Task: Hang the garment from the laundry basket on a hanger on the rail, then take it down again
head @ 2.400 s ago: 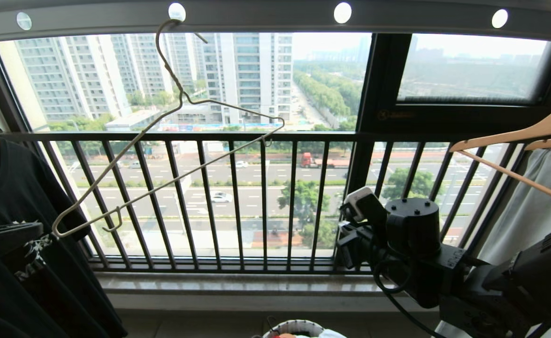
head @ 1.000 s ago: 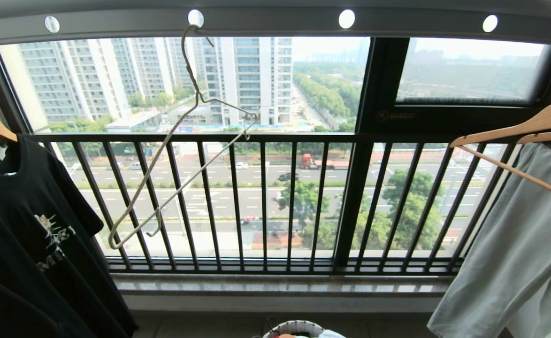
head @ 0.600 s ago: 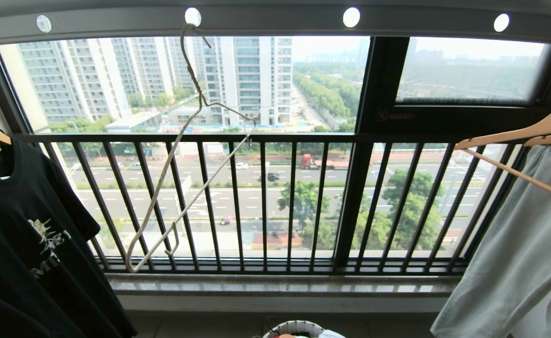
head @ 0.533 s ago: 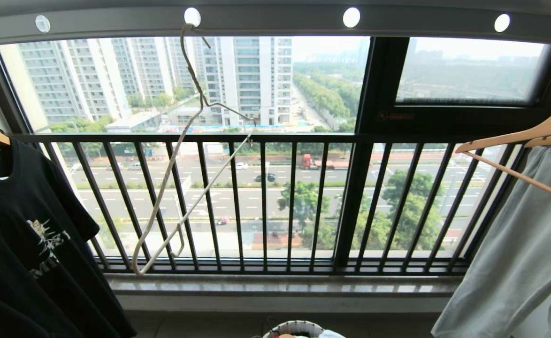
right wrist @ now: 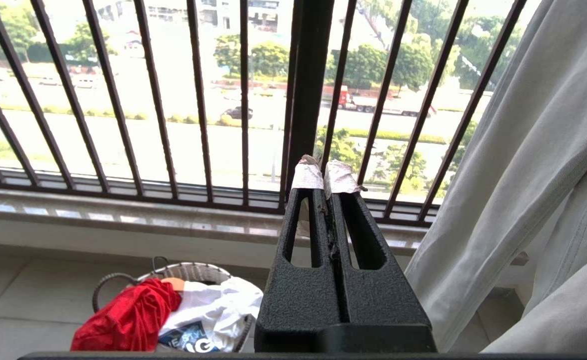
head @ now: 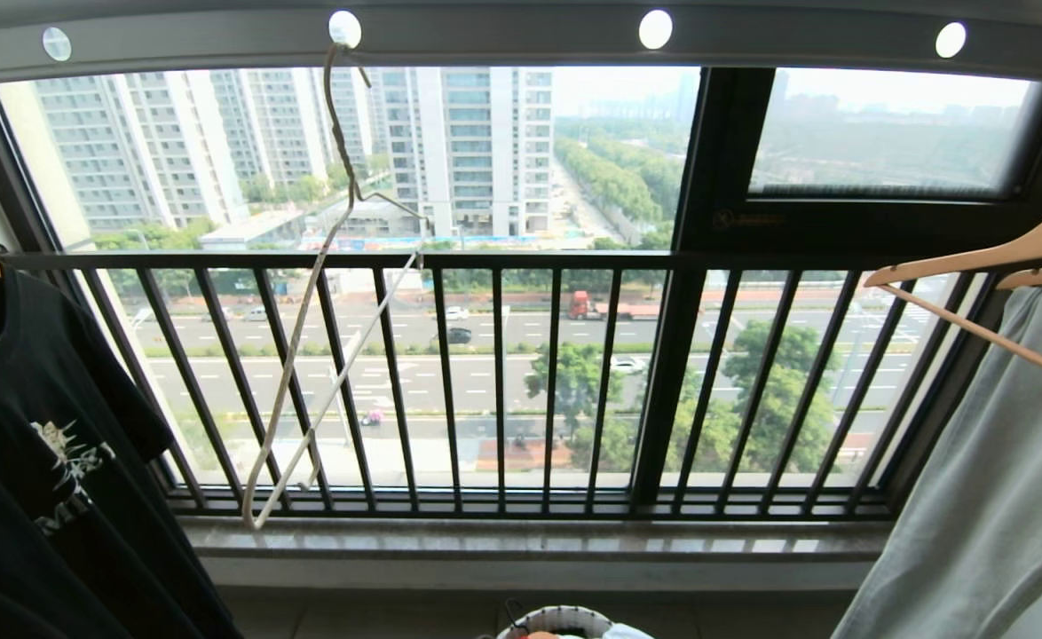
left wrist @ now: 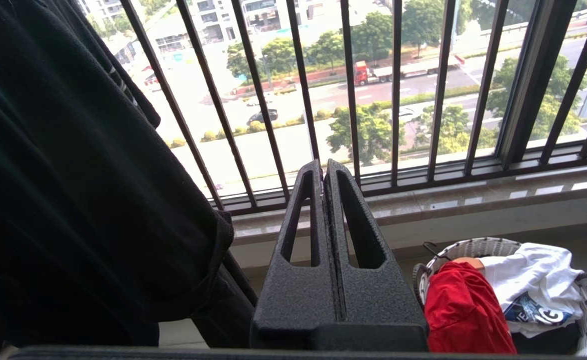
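Left gripper (left wrist: 325,172) pressed together, empty, just beside the black T-shirt (left wrist: 73,175). Right gripper (right wrist: 325,179) pinched tight too, nothing between the taped tips, hanging next to the pale grey-green garment (right wrist: 523,175). Down on the floor, the laundry basket (right wrist: 193,272) with the garment (right wrist: 128,315) heaped red over its rim beside white cloth. Further up and out, the hanger (head: 308,346) bare, tilted steeply, hooked through a hole in the rail (head: 503,40). Beyond, dark window railing (head: 521,260).
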`<state>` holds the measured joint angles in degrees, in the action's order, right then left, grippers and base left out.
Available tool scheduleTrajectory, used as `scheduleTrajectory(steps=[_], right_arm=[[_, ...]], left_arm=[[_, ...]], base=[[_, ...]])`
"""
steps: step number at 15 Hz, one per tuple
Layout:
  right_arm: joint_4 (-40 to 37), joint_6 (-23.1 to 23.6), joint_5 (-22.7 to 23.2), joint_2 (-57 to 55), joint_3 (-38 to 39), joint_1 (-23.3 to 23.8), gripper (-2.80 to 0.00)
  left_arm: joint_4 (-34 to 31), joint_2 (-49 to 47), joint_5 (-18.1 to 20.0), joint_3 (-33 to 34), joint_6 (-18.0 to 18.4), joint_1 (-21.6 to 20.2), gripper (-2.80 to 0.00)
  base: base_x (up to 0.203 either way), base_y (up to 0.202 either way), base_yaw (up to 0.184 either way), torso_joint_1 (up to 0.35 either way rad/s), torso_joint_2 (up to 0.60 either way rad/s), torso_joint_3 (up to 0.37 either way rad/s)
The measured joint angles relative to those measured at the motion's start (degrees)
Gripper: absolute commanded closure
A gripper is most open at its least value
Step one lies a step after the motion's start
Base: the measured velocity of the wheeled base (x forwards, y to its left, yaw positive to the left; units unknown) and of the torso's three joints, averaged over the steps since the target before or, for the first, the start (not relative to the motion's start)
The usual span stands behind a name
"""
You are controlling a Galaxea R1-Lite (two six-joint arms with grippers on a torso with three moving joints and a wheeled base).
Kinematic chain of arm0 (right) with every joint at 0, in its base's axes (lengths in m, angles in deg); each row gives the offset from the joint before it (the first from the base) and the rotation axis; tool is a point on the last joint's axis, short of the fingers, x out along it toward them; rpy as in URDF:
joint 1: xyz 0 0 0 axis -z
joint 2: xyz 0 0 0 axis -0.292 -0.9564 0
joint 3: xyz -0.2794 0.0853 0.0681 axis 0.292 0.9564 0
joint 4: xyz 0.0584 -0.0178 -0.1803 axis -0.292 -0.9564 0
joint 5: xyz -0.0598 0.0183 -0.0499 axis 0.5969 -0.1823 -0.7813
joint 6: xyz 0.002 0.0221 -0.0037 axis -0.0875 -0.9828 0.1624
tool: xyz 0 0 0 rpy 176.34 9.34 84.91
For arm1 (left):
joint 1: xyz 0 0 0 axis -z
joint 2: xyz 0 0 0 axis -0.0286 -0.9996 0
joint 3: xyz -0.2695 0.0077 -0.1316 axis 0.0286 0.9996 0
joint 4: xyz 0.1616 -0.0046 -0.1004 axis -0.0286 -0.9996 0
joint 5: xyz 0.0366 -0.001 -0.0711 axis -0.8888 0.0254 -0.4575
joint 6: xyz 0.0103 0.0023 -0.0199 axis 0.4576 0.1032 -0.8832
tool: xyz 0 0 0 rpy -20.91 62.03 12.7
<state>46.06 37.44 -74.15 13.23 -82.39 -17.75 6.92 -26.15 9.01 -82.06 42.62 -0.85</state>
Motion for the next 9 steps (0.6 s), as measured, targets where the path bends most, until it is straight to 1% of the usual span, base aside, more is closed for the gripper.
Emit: scheduleTrajectory(steps=[1,2,4,7,9], right_arm=[[0.2,1.2,0.7,0.0,0.4,0.0,0.00],[0.2,1.3,0.9,0.0,0.5,0.0,0.00],[0.2,1.1,0.9,0.0,0.6,0.0,0.00],[0.4,0.6,0.8,0.0,0.8,0.0,0.00],[0.4,0.0,0.8,0.0,0.8,0.0,0.00]], left_arm=[[0.2,0.0,0.1,0.3,-0.1,0.0,0.00],[0.2,0.0,0.1,0.6,-0.7,0.0,0.00],[0.2,0.0,0.0,0.7,-2.8,0.0,0.00],[0.2,0.0,-0.2,0.8,-5.0,0.0,0.00],[0.2,0.0,-1.3,0.9,-7.3,0.0,0.00]], base=[[0.000,0.000,0.000,0.000,0.00,0.000],[0.000,0.000,0.000,0.000,0.00,0.000],[0.000,0.000,0.000,0.000,0.00,0.000],[0.000,0.000,0.000,0.000,0.00,0.000],[0.000,0.000,0.000,0.000,0.00,0.000]])
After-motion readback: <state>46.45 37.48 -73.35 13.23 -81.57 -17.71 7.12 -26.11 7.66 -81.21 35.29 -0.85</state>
